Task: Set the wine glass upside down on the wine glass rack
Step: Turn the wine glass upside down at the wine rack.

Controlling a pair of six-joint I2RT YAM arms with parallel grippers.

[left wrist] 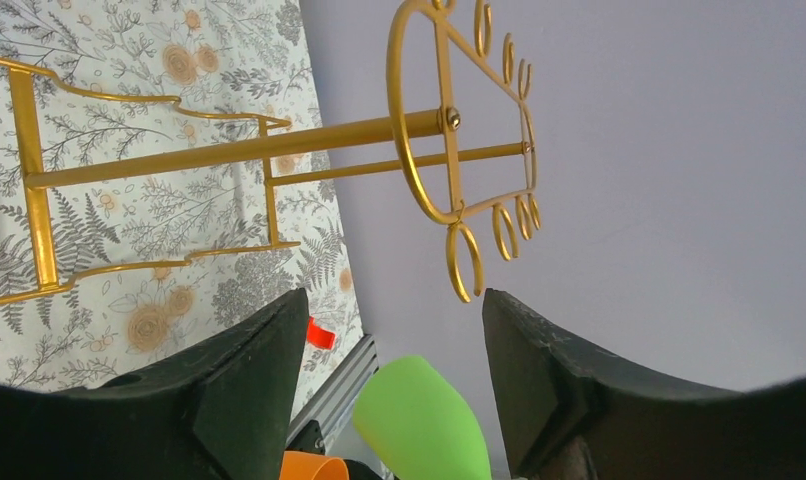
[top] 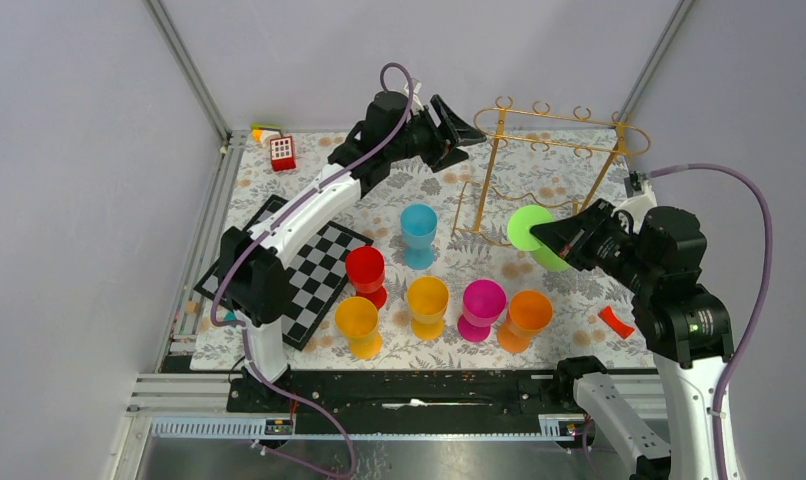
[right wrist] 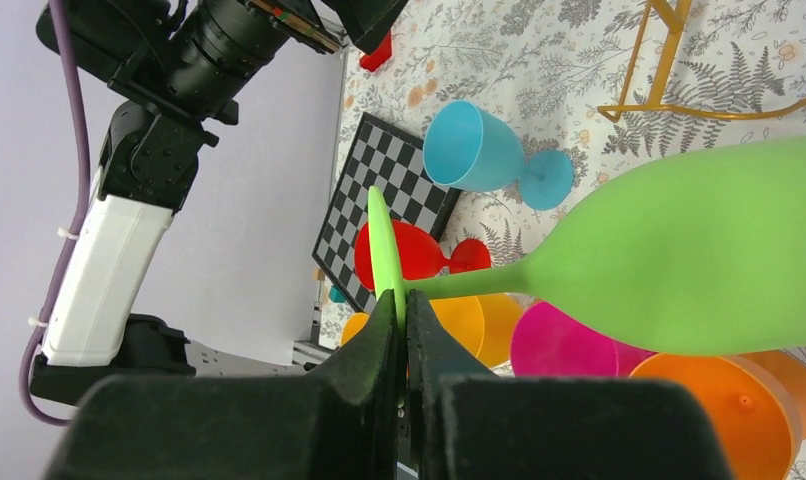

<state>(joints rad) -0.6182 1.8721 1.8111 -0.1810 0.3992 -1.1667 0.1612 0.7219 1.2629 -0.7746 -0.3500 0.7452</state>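
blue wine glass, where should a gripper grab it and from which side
Probably its rim wall, from above, with one of the jaws inside the bowl. The blue wine glass stands upright with its mouth open upward, and the red glass stands close on its near side, so a low sideways approach looks cramped.

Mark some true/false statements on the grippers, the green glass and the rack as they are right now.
1. The right gripper is shut on the rim of the green wine glass's foot. True.
2. The green wine glass hangs from the wine glass rack. False: the right gripper holds it in the air beside the rack, not hooked on.
3. The left gripper is open and holds nothing. True.
4. The blue glass stands on the checkerboard. False: it stands on the floral cloth, apart from the board.
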